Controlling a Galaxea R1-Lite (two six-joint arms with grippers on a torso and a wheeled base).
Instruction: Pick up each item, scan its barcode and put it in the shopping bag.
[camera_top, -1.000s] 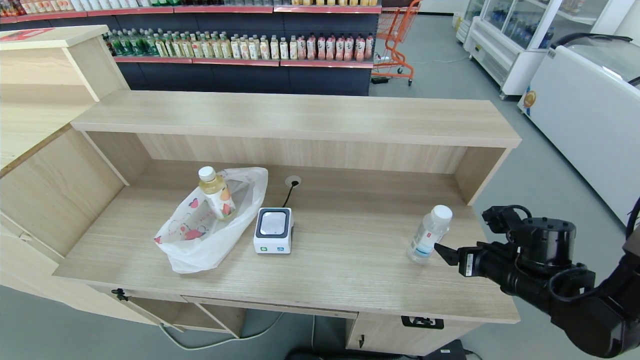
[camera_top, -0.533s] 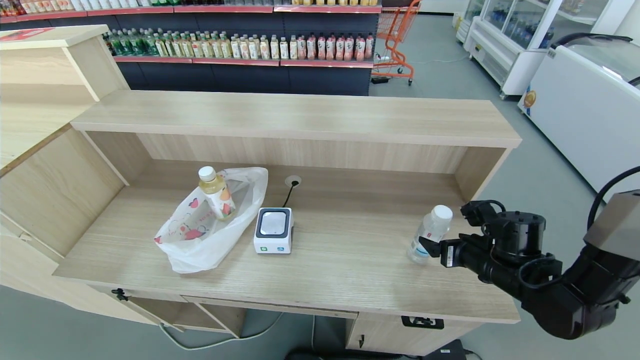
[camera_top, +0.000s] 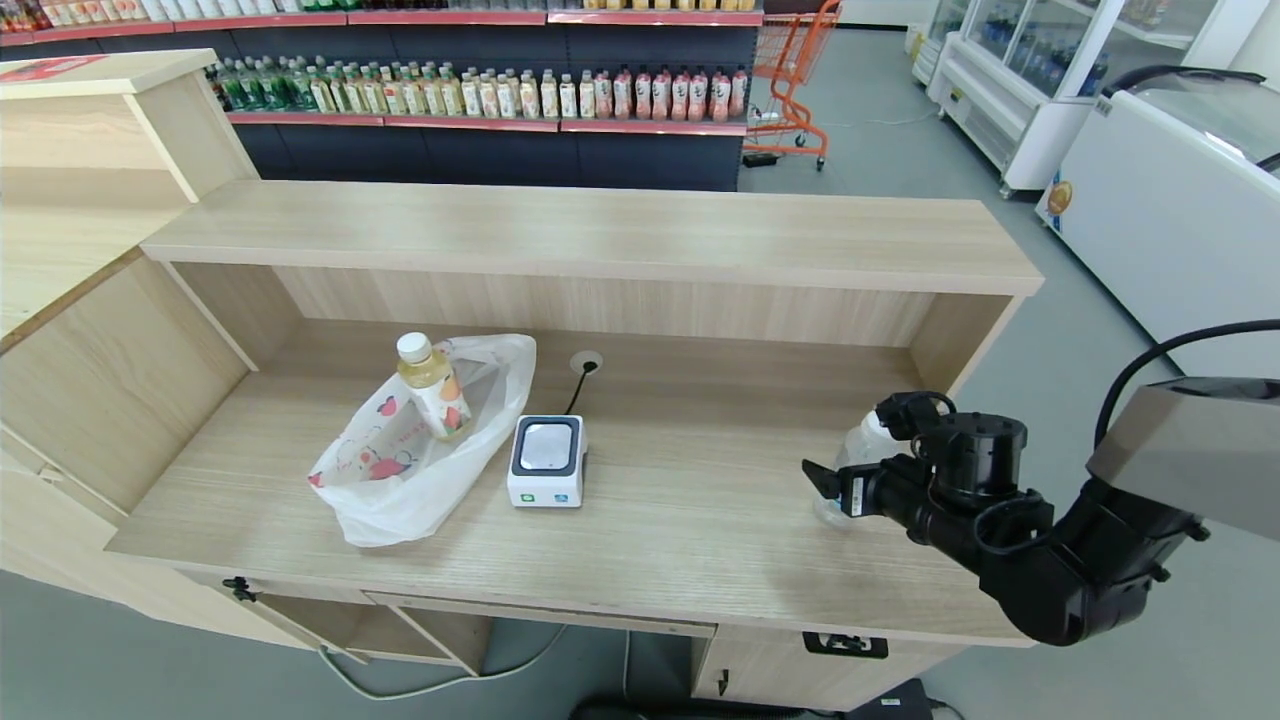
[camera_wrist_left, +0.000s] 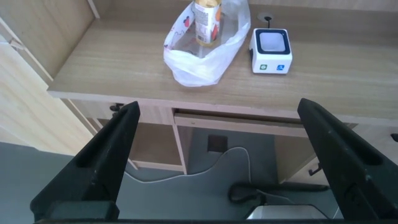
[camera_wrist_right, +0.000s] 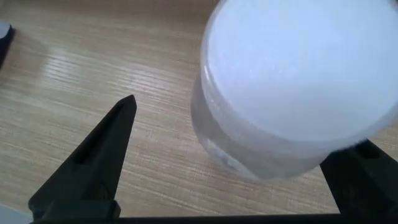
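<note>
Two fingers of the right claw (camera_wrist_right: 227, 171) stood apart, one on each side of the water bottle (camera_wrist_right: 292, 81) near the right end of the tabletop (camera_top: 700, 545). The pick-up step seemed in hand; next the claw would need to close, lift, and show the label to the scanner (camera_top: 546, 460) beside the shopping bag (camera_top: 395, 490).

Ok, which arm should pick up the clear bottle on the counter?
Right. The right claw sits open around the bottle at the counter's right end, one finger on each side. The left claw hangs open out in front of the counter, nearer the bag, far from the bottle.
</note>
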